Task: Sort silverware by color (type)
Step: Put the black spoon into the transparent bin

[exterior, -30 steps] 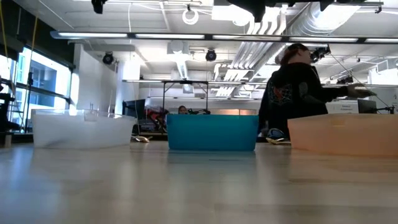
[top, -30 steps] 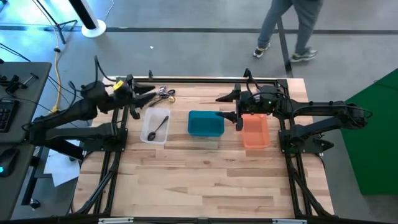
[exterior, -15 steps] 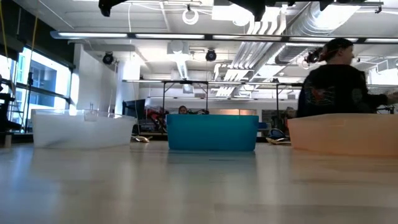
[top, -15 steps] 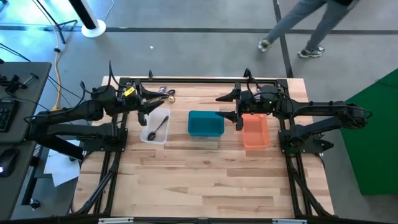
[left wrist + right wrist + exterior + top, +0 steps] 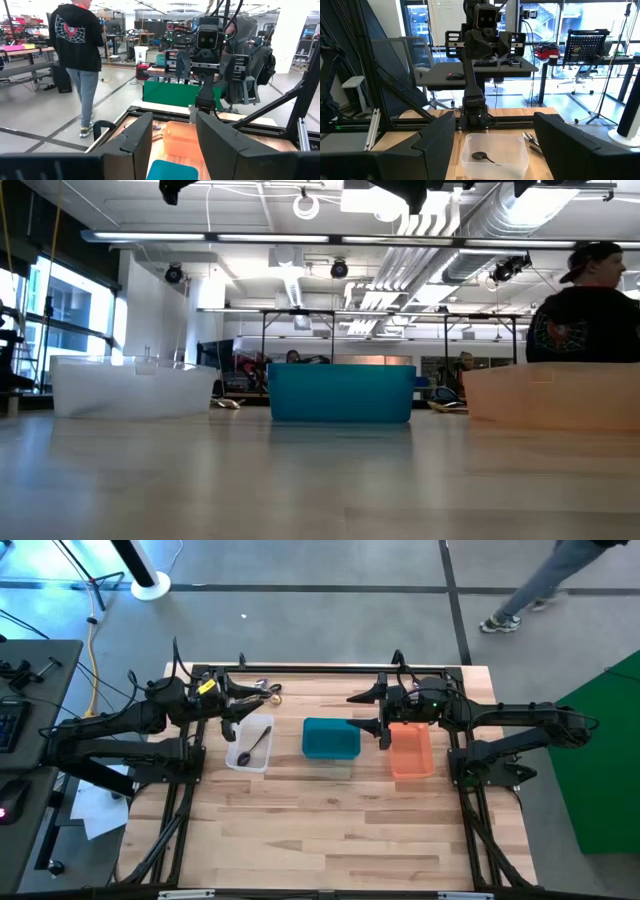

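Observation:
A small pile of silver and gold silverware lies on the table by the far edge; it also shows in the right wrist view. One dark spoon lies in the clear bin, also seen as the spoon. My left gripper hangs open above the clear bin's far end, level, with nothing between its fingers. My right gripper stands open and level above the gap between the teal bin and the orange bin, holding nothing.
The three bins stand in a row across the far half of the table, clear at the left, teal in the middle, orange at the right. Bare wood fills the near half. A person walks on the floor beyond the far edge.
My left gripper has barely moved, staying beside the silverware pile by the clear bin's far end. It stays open and holds nothing. The person beyond the table has walked toward the right.

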Motion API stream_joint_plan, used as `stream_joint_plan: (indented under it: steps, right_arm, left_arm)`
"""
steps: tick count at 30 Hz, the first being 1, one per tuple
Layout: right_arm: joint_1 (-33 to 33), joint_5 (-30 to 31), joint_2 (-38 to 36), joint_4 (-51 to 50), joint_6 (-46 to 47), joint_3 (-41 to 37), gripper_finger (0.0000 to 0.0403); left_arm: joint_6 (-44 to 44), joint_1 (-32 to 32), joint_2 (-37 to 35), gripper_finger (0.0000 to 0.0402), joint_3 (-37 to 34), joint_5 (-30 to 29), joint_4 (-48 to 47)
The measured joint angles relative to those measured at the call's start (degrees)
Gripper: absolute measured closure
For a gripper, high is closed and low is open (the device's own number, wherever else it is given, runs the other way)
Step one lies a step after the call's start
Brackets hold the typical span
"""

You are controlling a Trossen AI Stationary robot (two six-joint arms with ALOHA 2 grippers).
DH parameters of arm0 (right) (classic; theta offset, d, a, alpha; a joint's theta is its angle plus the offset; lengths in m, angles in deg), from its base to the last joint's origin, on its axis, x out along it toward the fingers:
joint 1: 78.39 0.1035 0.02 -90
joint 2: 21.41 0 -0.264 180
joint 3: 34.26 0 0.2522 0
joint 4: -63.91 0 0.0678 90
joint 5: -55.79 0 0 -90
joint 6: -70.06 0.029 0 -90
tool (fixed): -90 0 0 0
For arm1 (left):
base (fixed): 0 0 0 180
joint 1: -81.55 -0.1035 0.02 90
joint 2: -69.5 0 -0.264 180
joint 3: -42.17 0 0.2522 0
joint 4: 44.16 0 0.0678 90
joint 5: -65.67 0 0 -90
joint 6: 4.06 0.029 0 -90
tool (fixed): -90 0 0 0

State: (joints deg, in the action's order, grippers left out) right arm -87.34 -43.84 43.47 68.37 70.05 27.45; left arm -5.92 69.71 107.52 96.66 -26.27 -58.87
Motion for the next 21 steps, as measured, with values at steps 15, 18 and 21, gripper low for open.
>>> stream_joint_plan:
  steps: [15,18,21]
  right_arm:
    - [0.00,-0.07,0.00,0.00,0.00,0.00,0.0148]
    - [0.00,-0.11,0.00,-0.01,0.00,0.00,0.0148]
    - [0.00,-0.33,0.00,-0.02,0.00,0.00,0.0148]
  left_arm:
    - [-2.06,0.02,0.02,0.0259,0.02,7.57,2.29]
    - [-2.41,0.00,0.07,0.0259,0.02,7.59,2.27]
    - [-2.38,-0.02,0.07,0.0259,0.02,7.36,2.27]
